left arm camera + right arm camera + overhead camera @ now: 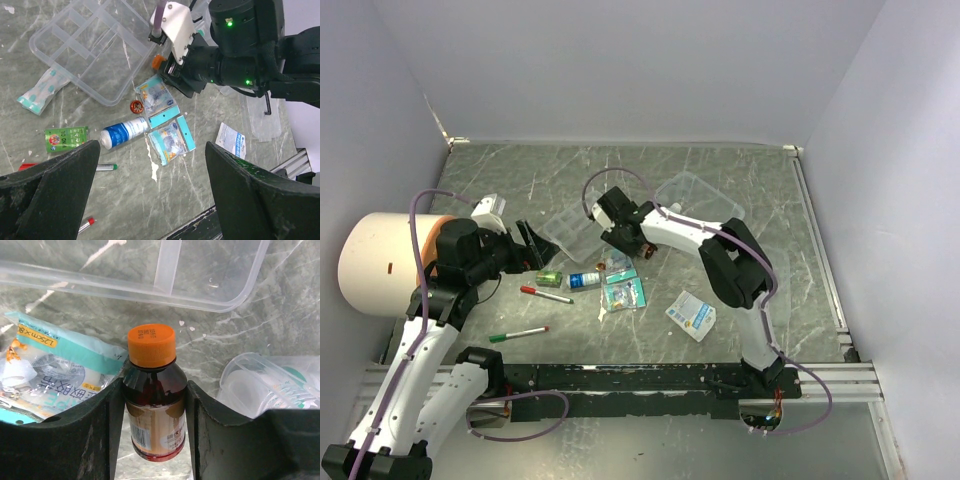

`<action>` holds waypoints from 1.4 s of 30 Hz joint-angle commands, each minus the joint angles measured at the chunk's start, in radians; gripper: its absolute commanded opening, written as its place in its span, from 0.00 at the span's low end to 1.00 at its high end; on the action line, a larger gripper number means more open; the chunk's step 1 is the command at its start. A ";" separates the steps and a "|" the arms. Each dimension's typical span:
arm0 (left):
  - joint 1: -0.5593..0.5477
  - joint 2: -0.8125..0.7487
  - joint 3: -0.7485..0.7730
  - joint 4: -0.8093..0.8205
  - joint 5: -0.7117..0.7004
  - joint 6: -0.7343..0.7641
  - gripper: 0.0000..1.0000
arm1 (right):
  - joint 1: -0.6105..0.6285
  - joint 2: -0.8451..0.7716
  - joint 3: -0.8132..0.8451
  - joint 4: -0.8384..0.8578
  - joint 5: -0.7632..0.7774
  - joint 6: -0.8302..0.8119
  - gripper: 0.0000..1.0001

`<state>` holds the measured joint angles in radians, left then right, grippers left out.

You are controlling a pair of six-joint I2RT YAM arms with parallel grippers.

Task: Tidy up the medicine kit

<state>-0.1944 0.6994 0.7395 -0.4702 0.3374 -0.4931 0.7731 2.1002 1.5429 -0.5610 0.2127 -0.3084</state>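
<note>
The clear compartment box (570,225) lies open on the table; it also shows in the left wrist view (95,47). Its lid (700,195) lies to the right. My right gripper (638,245) is shut on a brown medicine bottle (154,400) with an orange cap, held on its side just off the box's near corner (240,290). My left gripper (532,245) is open and empty, above the loose items (152,146). A blue-white tube (124,133), a green sachet (66,138), teal packets (171,140) and a white sachet (231,140) lie on the table.
A red-capped pen (546,294) and a green-capped pen (518,334) lie near the front left. A small red tin (136,106) sits by the tube. A clear box with a white bottle in it lies right of the brown bottle. A white cylinder (385,262) stands at the left.
</note>
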 commanded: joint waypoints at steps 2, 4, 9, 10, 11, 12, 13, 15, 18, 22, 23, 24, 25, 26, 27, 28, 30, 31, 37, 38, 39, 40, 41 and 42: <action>0.006 -0.003 0.002 0.028 0.024 0.003 0.97 | -0.004 -0.138 -0.044 0.098 -0.019 0.074 0.38; 0.006 -0.001 0.001 0.028 0.027 0.003 0.97 | -0.003 -0.199 -0.086 0.137 -0.022 0.114 0.38; 0.006 -0.018 0.003 0.028 0.034 0.002 0.97 | -0.001 -0.356 -0.188 0.236 -0.061 0.272 0.36; 0.006 -0.028 0.003 0.028 0.033 0.002 0.97 | 0.000 -0.386 -0.212 0.259 -0.073 0.311 0.34; 0.006 -0.036 0.002 0.028 0.033 0.003 0.97 | 0.001 -0.428 -0.236 0.287 -0.085 0.351 0.33; 0.006 -0.046 0.001 0.028 0.032 0.003 0.97 | 0.001 -0.462 -0.266 0.316 -0.094 0.392 0.33; 0.006 -0.055 0.001 0.028 0.032 0.003 0.97 | 0.002 -0.493 -0.297 0.348 -0.104 0.431 0.32; 0.006 -0.071 0.000 0.028 0.033 0.002 0.97 | 0.002 -0.555 -0.360 0.410 -0.105 0.515 0.31; 0.006 -0.089 0.000 0.026 0.037 0.002 0.97 | 0.002 -0.644 -0.447 0.484 -0.068 0.646 0.29; 0.006 -0.110 0.004 0.015 0.030 0.005 0.97 | 0.002 -0.729 -0.487 0.486 -0.021 0.810 0.28; 0.006 -0.117 0.004 0.013 0.028 0.005 0.97 | 0.002 -0.746 -0.493 0.479 -0.011 0.840 0.28; 0.006 -0.128 0.003 0.013 0.025 0.004 0.97 | 0.002 -0.763 -0.493 0.459 0.007 0.881 0.28; 0.006 -0.135 0.002 0.013 0.026 0.003 0.97 | 0.000 -0.779 -0.492 0.440 0.034 0.916 0.28; 0.006 -0.142 0.000 0.014 0.025 0.002 0.97 | 0.000 -0.802 -0.491 0.421 0.062 0.949 0.28; 0.006 -0.148 0.000 0.015 0.025 0.002 0.97 | 0.000 -0.818 -0.489 0.403 0.087 0.974 0.28; 0.006 -0.151 -0.001 0.014 0.022 0.000 0.97 | -0.002 -0.833 -0.488 0.390 0.115 1.001 0.28; 0.006 -0.153 -0.001 0.012 0.023 0.000 0.97 | -0.005 -0.858 -0.487 0.368 0.169 1.053 0.29; 0.006 -0.153 -0.002 0.013 0.028 0.002 0.96 | -0.009 -0.868 -0.485 0.355 0.201 1.078 0.29; -0.003 -0.141 0.003 -0.001 0.011 -0.001 0.95 | -0.043 -0.899 -0.464 0.246 0.366 1.215 0.30; -0.009 -0.136 0.003 0.000 0.007 -0.004 0.96 | -0.055 -0.900 -0.457 0.225 0.387 1.245 0.30; -0.011 -0.125 0.003 0.007 0.019 0.000 0.99 | -0.070 -0.900 -0.454 0.207 0.404 1.264 0.31; -0.011 -0.113 0.004 0.015 0.043 0.005 1.00 | -0.089 -0.898 -0.451 0.191 0.414 1.282 0.31; -0.011 -0.098 0.010 0.017 0.059 0.010 1.00 | -0.112 -0.892 -0.448 0.176 0.417 1.305 0.31; -0.011 -0.081 0.018 0.011 0.067 0.014 0.99 | -0.138 -0.885 -0.448 0.166 0.409 1.318 0.31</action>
<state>-0.1993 0.5747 0.7395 -0.4690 0.3519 -0.4931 0.7029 1.2194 1.0519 -0.3267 0.5228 0.8845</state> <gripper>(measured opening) 0.993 0.458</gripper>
